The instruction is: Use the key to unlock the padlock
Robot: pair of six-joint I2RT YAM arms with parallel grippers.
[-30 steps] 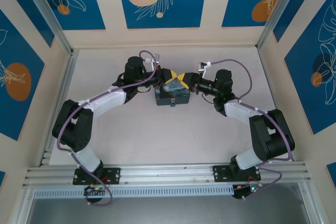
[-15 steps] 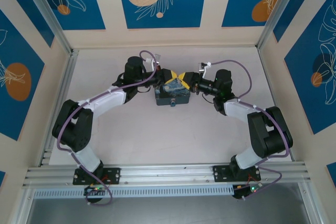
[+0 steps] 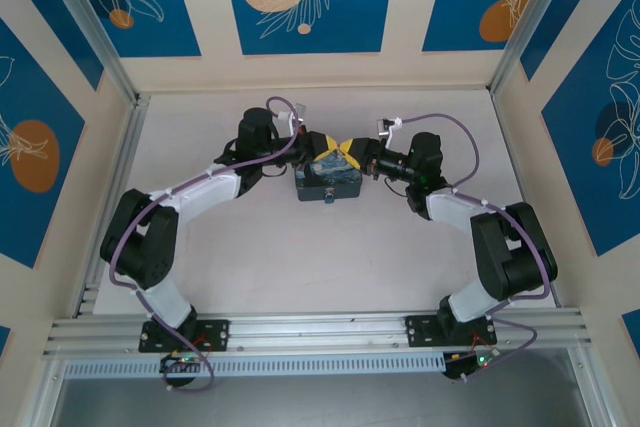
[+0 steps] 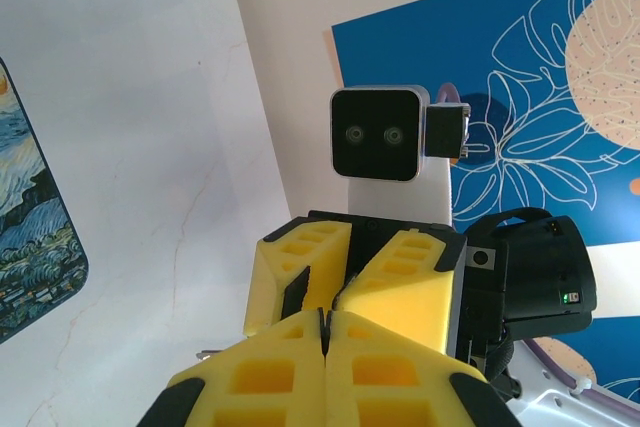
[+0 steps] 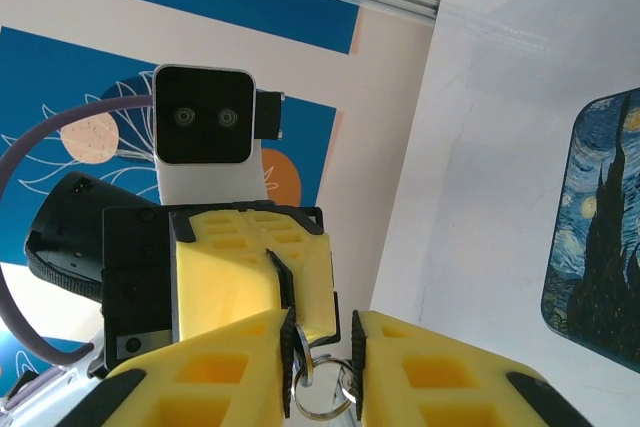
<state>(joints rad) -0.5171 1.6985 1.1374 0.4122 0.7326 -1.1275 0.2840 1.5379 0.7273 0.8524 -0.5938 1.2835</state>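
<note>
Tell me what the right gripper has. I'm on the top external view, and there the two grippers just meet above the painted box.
Observer: In the right wrist view, the right gripper has a small metal ring between its jaws, which haven't closed on it.
Operator: And the left one?
Observer: The left gripper is shut, with its jaws pressed together. I can't tell whether anything thin is caught between them.
Operator: Is either one touching the box?
Observer: Not that I can see. In the right wrist view the painted box lies flat off to one side, apart from the jaws.
</note>
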